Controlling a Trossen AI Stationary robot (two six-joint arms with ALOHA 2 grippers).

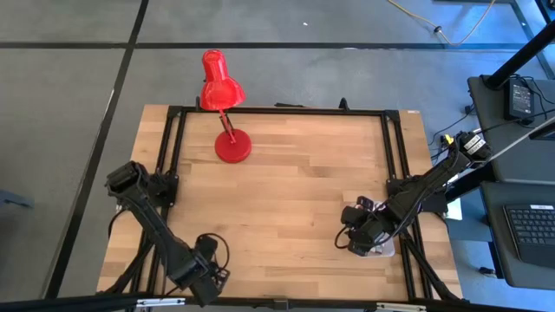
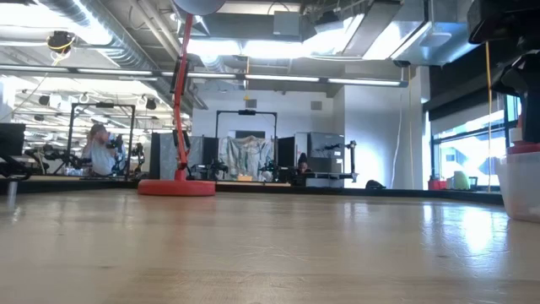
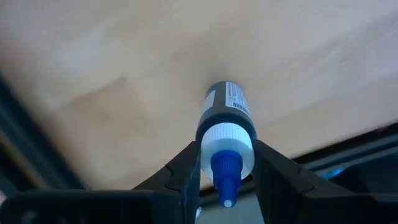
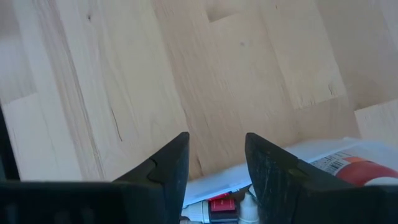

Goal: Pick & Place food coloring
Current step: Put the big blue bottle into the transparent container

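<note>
Food coloring bottle (image 3: 225, 134) (blue tip), clamped between left end effector (image 3: 226, 171) fingers

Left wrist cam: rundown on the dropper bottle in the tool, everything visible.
The food coloring bottle is small, with a dark body that looks like plastic, a white label with fine print on its side, a white ribbed collar and a blue dropper tip with a pale point facing the camera. It sits between the left tool's two dark fingers, which press on the white collar from both sides. Its body points away, over the wooden table near the edge. Whether its base touches the wood is unclear.
</note>
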